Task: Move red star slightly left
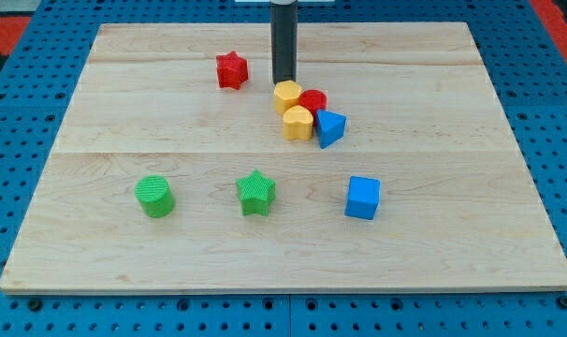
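The red star (231, 70) sits near the view's top of the wooden board (124, 122), a bit left of the middle. My tip (283, 83) is to its right, near it but not touching it. There is bare wood between the two. My tip holds nothing; it is just a rod end resting down by the board.

Going from the view's left to the right, there is one green cylinder (154, 197) near the bottom, then the one red star up top, then one green star (255, 193) down low. Next comes a tight bunch of four blocks just below and right of my tip: one yellow hexagon (286, 95), one more yellow block (298, 123) with a rounded top, one red cylinder (313, 100), and one blue block (331, 127) with a pointy shape. My tip is right at the top edge of the yellow hexagon. Last is one blue cube (362, 197).

The dark rod stands straight up and comes down from the view's top.
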{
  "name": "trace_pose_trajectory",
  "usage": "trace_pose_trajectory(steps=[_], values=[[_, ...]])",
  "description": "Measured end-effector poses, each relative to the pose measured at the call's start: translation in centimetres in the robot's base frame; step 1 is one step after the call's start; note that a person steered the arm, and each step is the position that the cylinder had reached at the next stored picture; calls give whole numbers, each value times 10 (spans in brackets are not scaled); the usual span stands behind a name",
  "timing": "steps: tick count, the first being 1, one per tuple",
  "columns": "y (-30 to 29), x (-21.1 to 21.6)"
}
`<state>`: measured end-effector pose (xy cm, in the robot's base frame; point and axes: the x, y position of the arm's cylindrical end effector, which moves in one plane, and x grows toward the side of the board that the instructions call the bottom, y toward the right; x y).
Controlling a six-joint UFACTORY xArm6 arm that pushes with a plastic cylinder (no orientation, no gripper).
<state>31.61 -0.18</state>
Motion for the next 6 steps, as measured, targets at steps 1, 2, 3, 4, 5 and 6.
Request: trace_pose_trajectory(steps=[1,2,3,4,5,6], values=[[-5,8],[-6,10],[-8,12],[-16,4],[-23,-26],[-72,-39]])
